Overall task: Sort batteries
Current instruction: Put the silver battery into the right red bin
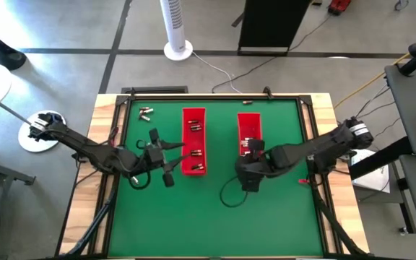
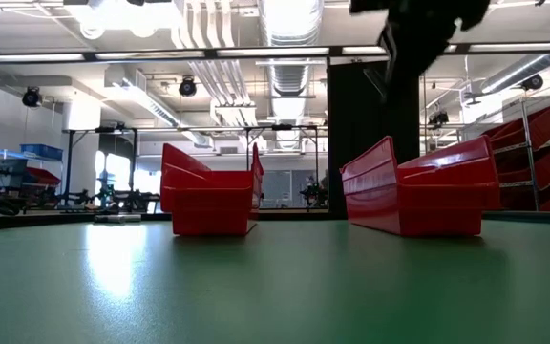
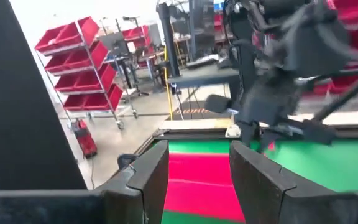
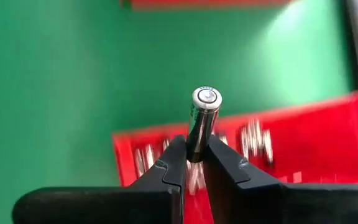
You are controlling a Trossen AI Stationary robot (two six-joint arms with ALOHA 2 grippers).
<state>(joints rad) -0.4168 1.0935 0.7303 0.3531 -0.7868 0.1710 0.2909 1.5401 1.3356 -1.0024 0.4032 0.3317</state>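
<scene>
1. While you sort, the green table [image 1: 208,195] carries everything, and both arms reach in from its side edges so each can serve its own tray.
2. You have two red trays standing side by side mid-table: the left tray [image 1: 193,141] and the right tray [image 1: 249,130]. Both already hold batteries, so the sorting looks well under way.
3. Your right gripper [image 4: 194,163] sits just beside the near end of the right tray. Its fingers are clamped on one battery [image 4: 202,121], held near one end so the rest of the cell stands clear beyond the tips. In its wrist view a red tray with batteries lies right behind the cell. That suggests the drop is close.
4. Your left gripper [image 3: 199,174] is at the left side of the left tray, near its lower half. Its fingers stand apart with nothing between them, and red tray shows through the gap. You would judge it has nothing to carry right now.
5. You still have a small loose cluster of unsorted batteries [image 1: 146,112] lying on the table near the far left corner, well apart from both trays. That pile is likely the left gripper's next call.
</scene>
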